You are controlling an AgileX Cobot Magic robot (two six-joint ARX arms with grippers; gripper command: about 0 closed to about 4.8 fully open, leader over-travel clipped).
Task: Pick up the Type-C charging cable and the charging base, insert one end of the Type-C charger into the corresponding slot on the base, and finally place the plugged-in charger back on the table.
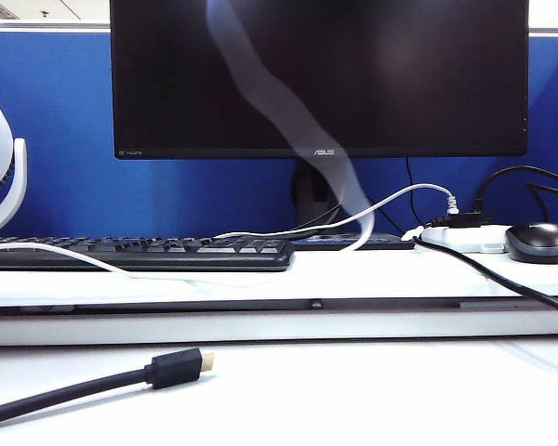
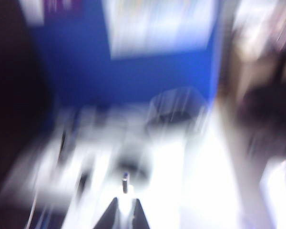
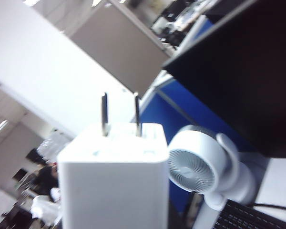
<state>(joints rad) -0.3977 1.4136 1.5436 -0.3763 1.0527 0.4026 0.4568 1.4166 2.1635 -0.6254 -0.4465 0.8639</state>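
My right end effector (image 3: 112,224) grips the light, rigid, slick charging base (image 3: 113,174), prongs outward. My left end effector (image 2: 125,210) pinches shut on the limp Type-C charging cable (image 1: 288,111) near its plug.

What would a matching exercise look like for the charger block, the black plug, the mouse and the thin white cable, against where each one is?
1 charging base
2 black plug
3 mouse
4 Type-C charging cable

A lower table
B raised shelf, beside power strip
C aloft, at the right gripper
D blurred, pinched in the left gripper, jaws shut

Pairs: 1C, 2A, 3B, 4D.
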